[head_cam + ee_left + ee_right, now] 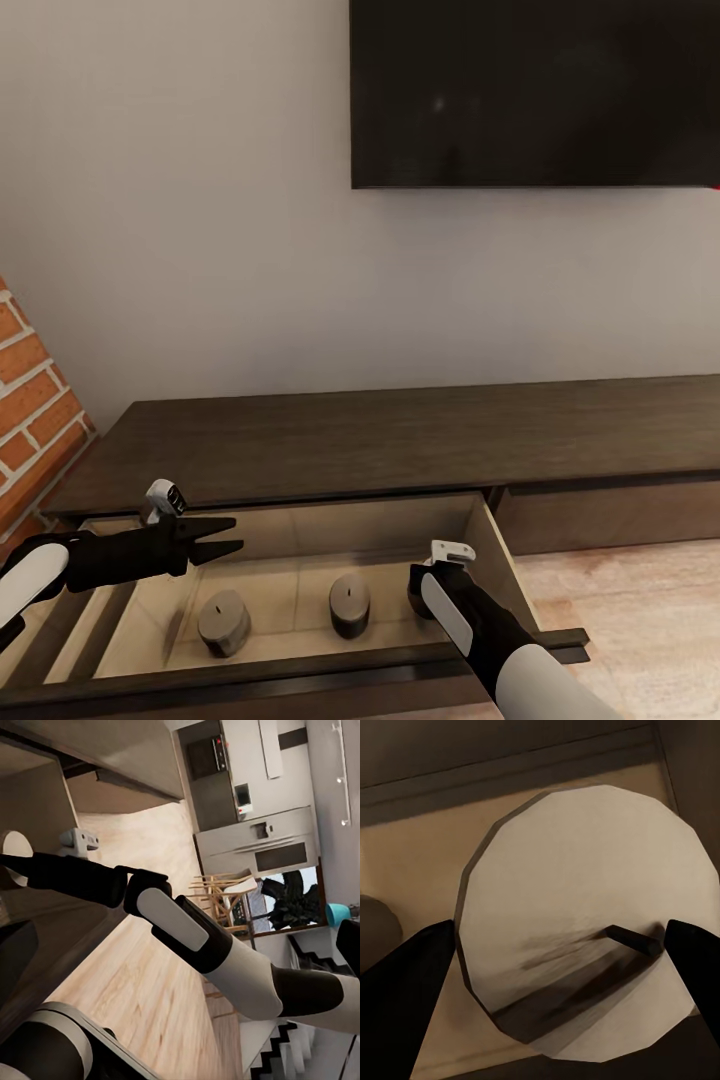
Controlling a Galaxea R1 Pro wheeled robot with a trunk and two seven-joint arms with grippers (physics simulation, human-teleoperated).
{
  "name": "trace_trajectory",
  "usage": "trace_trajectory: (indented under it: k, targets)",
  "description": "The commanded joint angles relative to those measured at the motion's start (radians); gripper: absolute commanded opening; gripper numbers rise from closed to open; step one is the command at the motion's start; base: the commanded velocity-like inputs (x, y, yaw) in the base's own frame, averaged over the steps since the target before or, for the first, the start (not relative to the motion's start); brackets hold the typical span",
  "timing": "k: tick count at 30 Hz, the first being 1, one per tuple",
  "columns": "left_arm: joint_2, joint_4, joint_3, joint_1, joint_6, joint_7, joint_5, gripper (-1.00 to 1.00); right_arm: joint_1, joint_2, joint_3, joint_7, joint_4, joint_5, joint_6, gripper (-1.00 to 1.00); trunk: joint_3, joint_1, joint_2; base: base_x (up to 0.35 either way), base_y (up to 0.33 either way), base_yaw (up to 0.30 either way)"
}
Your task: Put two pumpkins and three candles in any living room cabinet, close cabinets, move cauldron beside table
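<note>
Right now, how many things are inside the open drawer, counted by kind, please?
Candles lying free in the drawer: 2 (left one, middle one)
Candles between the right gripper's fingers: 1
Pumpkins: 0
Total: 3 things

Looks like a home, open-plan living room running into a kitchen. Head view has a big dark TV mounted on a plain light wall, a long low dark-wood cabinet under it, and a strip of red brick wall off to the side. Left wrist view shows light wood flooring, a built-in oven, wooden dining chairs, a leafy houseplant and stairs.
</note>
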Motion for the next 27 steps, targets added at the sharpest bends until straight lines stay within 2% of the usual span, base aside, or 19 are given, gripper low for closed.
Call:
trace_trajectory:
  k: [1,15,20,21,27]
  targets:
    - [0.001,0.000,-0.002,-0.001,0.003,-0.004,0.001,1.00,-0.001,-0.001,0.005,-0.009,-0.001,-0.008,0.003,-1.00,-0.005,0.000,-0.001,0.000,0.000,0.000]
    - [0.001,-0.001,-0.003,-0.001,0.003,-0.004,0.001,1.00,-0.001,-0.001,0.005,-0.010,-0.001,-0.007,0.003,-1.00,-0.059,0.007,-0.004,0.000,0.000,0.000]
    - [0.001,0.000,-0.002,-0.001,0.003,-0.004,0.002,1.00,-0.001,-0.001,0.005,-0.011,-0.001,-0.007,0.005,-1.00,-0.059,0.007,-0.004,0.000,0.000,0.000]
    - [0.001,-0.001,-0.002,-0.001,0.003,-0.004,0.002,1.00,-0.001,-0.001,0.005,-0.011,-0.001,-0.007,0.005,1.00,-0.059,0.007,-0.004,0.000,0.000,0.000]
    - [0.001,0.001,-0.001,-0.001,0.003,-0.004,0.003,1.00,-0.001,-0.001,0.005,-0.010,-0.001,-0.007,0.006,1.00,-0.059,0.007,-0.004,0.000,0.000,0.000]
